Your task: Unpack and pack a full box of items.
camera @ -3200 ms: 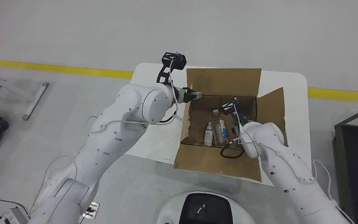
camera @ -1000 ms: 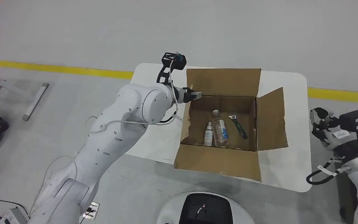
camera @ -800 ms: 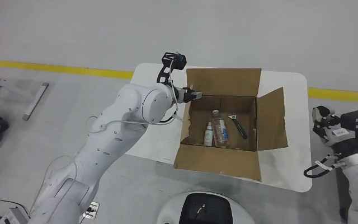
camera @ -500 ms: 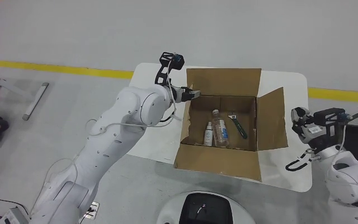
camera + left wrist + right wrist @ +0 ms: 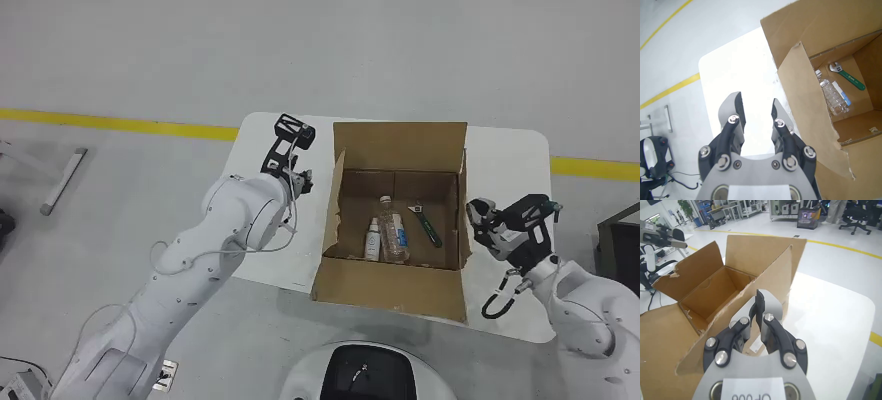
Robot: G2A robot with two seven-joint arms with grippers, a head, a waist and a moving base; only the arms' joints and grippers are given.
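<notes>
We see the L gripper (image 5: 756, 102) wide open & empty at the box's (image 5: 390, 285) 9 o'clock, the R gripper (image 5: 756, 306) at its 3 o'clock pushing on the upright right flap (image 5: 772, 272), w/ a big bottle (image 5: 394, 232) inside, a small bottle (image 5: 372, 240) at its 9 o'clock & a wrench (image 5: 427, 226) at its 3 o'clock.

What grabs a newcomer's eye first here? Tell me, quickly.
An open cardboard box sits on a white table, holding a clear bottle, a smaller bottle and a green-handled wrench. The right gripper pushes the box's right flap upright; the left gripper hangs open beside the left flap.
</notes>
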